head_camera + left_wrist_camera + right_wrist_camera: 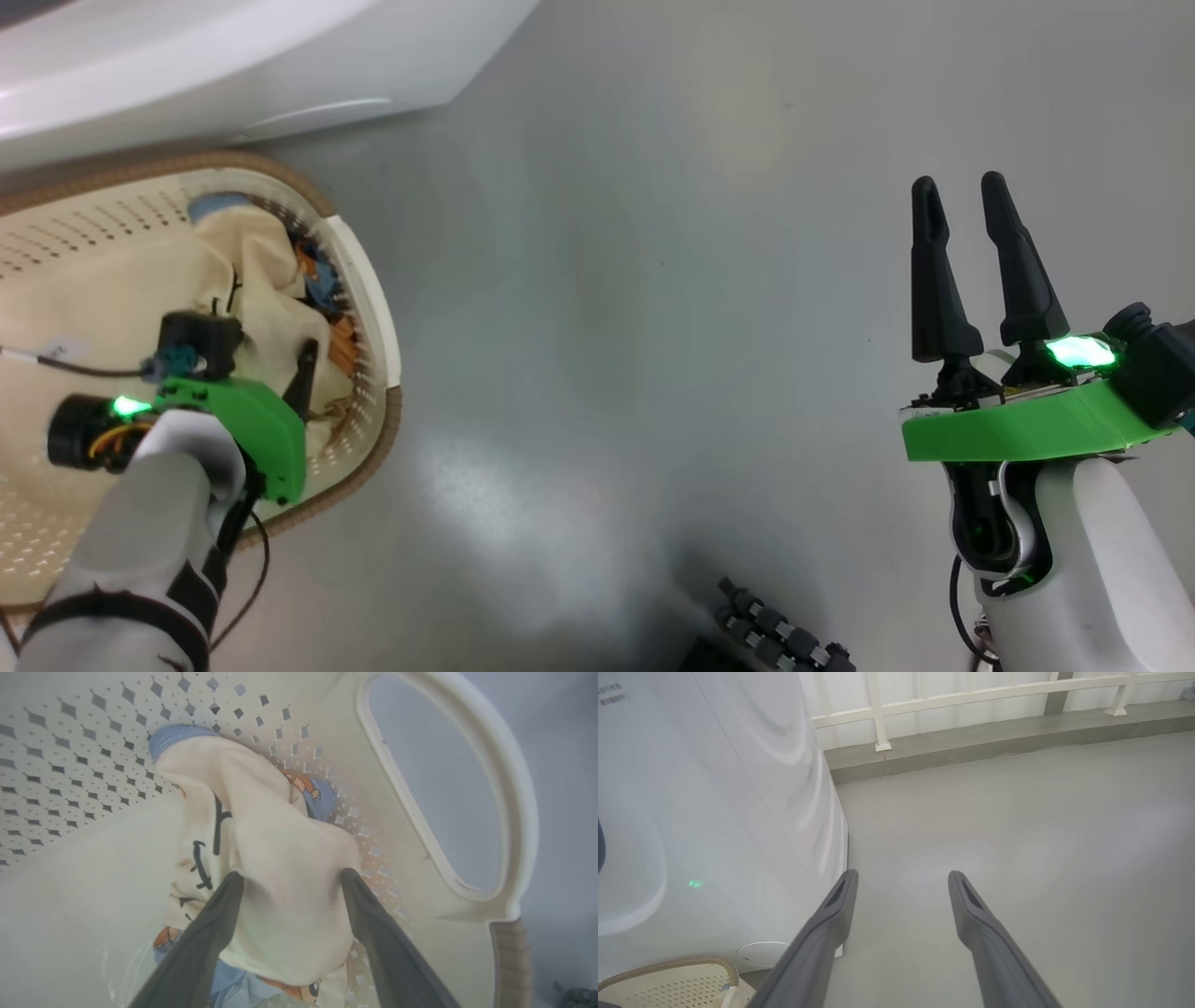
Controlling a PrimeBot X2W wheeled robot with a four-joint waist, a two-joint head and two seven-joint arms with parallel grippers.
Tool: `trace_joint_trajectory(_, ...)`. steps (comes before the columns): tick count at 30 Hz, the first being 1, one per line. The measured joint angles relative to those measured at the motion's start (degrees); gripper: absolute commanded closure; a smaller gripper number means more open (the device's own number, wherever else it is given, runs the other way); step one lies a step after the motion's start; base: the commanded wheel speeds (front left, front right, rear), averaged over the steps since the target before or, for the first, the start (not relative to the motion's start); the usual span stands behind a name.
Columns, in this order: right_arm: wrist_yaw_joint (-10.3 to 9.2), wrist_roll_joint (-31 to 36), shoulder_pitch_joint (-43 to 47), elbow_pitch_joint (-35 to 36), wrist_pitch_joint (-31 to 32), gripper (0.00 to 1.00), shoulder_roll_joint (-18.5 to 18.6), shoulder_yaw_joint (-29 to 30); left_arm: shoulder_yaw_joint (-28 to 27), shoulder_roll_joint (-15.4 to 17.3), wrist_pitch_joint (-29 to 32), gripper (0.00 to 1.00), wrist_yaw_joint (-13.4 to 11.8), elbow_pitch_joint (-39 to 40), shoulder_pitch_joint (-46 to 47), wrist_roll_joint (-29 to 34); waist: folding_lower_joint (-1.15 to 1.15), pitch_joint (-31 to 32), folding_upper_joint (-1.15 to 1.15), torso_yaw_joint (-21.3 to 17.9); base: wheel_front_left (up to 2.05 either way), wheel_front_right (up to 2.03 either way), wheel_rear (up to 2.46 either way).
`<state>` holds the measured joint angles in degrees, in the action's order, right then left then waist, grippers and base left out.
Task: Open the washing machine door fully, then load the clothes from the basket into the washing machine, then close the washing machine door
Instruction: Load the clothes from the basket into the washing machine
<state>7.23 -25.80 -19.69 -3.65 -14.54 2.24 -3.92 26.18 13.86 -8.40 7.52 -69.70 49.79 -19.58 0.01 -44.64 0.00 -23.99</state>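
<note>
Left wrist view — left gripper [292, 875] wide open around clothes [271, 826] in basket [84, 742]; sink deeper before closing — right gripper [959, 187] open, empty.

Cream-white and light blue clothes [263, 280] are heaped in the perforated, brown-rimmed basket [93, 226] at nine o'clock, set beside the white washing machine [187, 65] at eleven.

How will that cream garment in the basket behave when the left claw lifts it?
Likely floppy: the cream garment lies crumpled in folds, so it should drape and dangle from the left claw. Probably light, being thin cloth. It may drag along the blue garment lying under it.
</note>
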Motion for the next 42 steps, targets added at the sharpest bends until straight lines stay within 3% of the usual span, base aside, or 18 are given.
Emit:
trace_joint_trajectory(27,0.00,-3.1,-2.4,1.6,0.0,0.00,0.0,-4.3,9.1,4.6,8.6,0.00,0.0,-3.1,6.7,-5.8,0.00,-5.0,0.00,-3.9,0.00,0.00,0.00)
trace_joint_trajectory(28,0.00,-3.2,-2.4,1.6,0.0,0.00,0.0,-4.6,9.5,4.9,9.1,0.23,0.0,-3.1,6.7,-6.3,0.00,-5.0,0.00,-4.1,0.00,0.00,0.00)
trace_joint_trajectory(29,0.00,-3.2,-2.4,1.6,0.0,0.00,0.0,-4.8,10.1,5.0,9.4,0.59,0.0,-3.0,6.7,-6.6,0.00,-5.1,0.00,-4.2,0.00,0.00,0.00)
trace_joint_trajectory(30,0.00,-3.2,-2.4,1.7,0.0,0.00,0.0,-4.9,10.6,5.1,9.4,0.87,0.0,-2.9,6.7,-6.8,0.00,-5.1,0.00,-4.3,0.00,0.00,0.00)
trace_joint_trajectory(31,0.00,-3.2,-2.4,1.7,0.0,0.00,0.0,-4.9,10.9,5.1,9.4,1.00,0.0,-2.8,6.7,-7.1,0.00,-5.1,0.00,-4.4,0.00,0.00,0.00)
trace_joint_trajectory(42,0.00,-2.9,-2.4,1.8,0.0,0.00,-0.1,-3.8,13.3,5.0,7.6,1.00,0.0,-1.7,6.7,-12.7,0.00,-3.8,0.00,-3.8,0.00,0.00,0.00)
